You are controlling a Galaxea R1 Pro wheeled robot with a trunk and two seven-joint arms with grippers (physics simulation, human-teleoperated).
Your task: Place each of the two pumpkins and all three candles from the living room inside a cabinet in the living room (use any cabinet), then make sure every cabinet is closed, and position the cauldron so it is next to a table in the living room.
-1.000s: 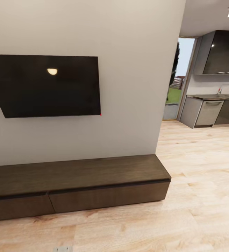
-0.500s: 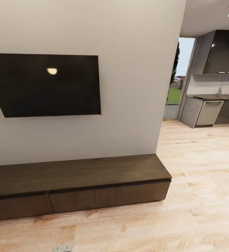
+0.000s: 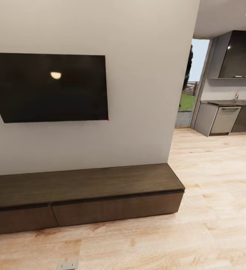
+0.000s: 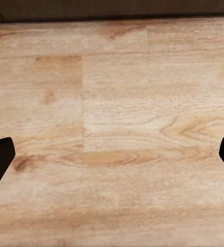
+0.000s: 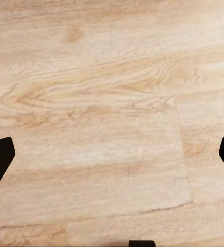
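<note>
The long, low dark-brown wood cabinet (image 3: pixel 85 195) stands closed against the pale wall, under the black wall-mounted TV (image 3: pixel 49 88). The left end effector (image 4: pixel 112 157) and right end effector (image 5: pixel 112 157) both point down at the light wood plank floor (image 3: pixel 213 210), fingers spread wide, holding nothing.

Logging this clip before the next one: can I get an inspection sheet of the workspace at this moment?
Surface: light wood plank floor, bare where visible.
Job's things: cabinet against the wall, both visible drawer fronts shut, top bare.
Clutter: nothing seen.
Grippers: left gripper and right gripper open, empty, over the floor.
Cables: nothing seen; small floor outlet plate.
Surroundings: black TV on the wall; kitchen cupboards beyond, beside a glazed door.
</note>
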